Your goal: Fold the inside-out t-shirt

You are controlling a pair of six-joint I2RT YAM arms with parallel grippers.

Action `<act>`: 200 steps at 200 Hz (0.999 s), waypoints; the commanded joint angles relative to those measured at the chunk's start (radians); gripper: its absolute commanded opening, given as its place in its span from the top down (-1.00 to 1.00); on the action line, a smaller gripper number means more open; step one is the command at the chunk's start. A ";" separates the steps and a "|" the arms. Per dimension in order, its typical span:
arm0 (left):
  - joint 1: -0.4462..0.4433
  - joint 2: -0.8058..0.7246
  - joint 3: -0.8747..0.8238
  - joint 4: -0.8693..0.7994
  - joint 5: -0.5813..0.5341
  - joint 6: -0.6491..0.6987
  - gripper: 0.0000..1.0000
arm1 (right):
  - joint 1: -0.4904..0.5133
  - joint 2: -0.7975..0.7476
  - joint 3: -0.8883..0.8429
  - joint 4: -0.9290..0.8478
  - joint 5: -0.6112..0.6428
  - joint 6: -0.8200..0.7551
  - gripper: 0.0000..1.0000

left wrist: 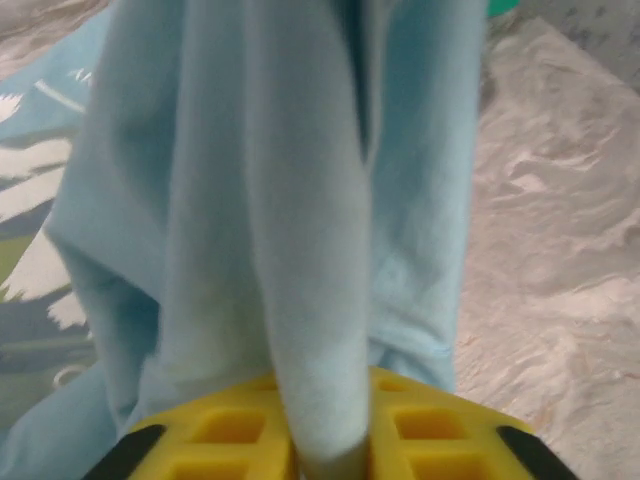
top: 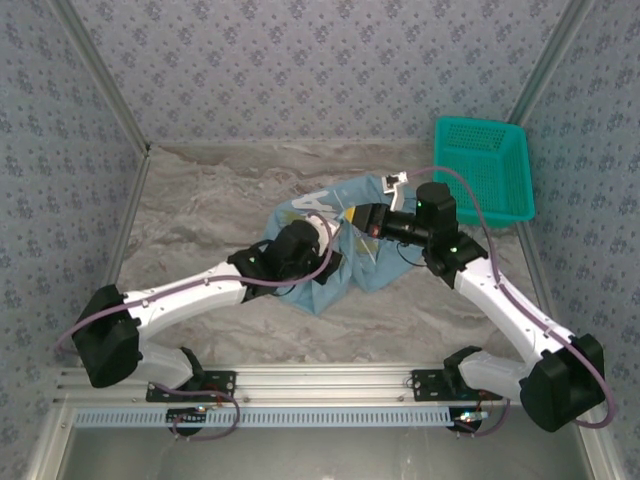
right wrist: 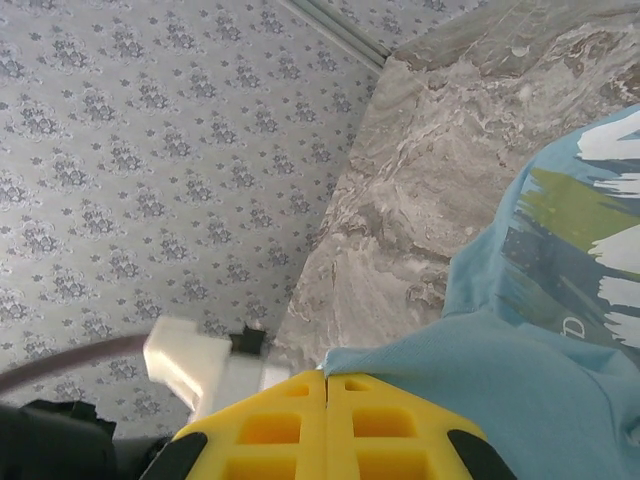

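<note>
Left pincer is clamped narrow on a bunched fold of the t-shirt. The cloth runs from it toward the right pincer, which looks shut tight on the shirt's edge. The shirt sits crumpled mid-counter between both arms, about equally near each.

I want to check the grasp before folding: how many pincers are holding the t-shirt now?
2. The left pincer is shut on a hanging fold of the t-shirt; the right pincer is shut on its edge, left of the teal basket.
</note>
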 commanded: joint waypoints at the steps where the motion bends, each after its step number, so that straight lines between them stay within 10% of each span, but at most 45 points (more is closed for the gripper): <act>1: 0.070 -0.061 -0.061 0.191 0.306 -0.011 0.85 | -0.032 -0.045 -0.007 -0.023 0.018 -0.022 1.00; 83: 0.177 -0.232 -0.224 0.422 0.868 0.009 1.00 | -0.050 -0.011 0.075 -0.302 0.234 -0.285 1.00; 155: 0.234 -0.236 -0.186 0.325 0.771 0.038 1.00 | -0.034 -0.159 0.070 -0.537 0.199 -0.538 0.27; 200: 0.240 -0.224 -0.179 0.328 0.749 0.009 1.00 | 0.031 -0.254 -0.169 -0.158 -0.170 -0.430 0.22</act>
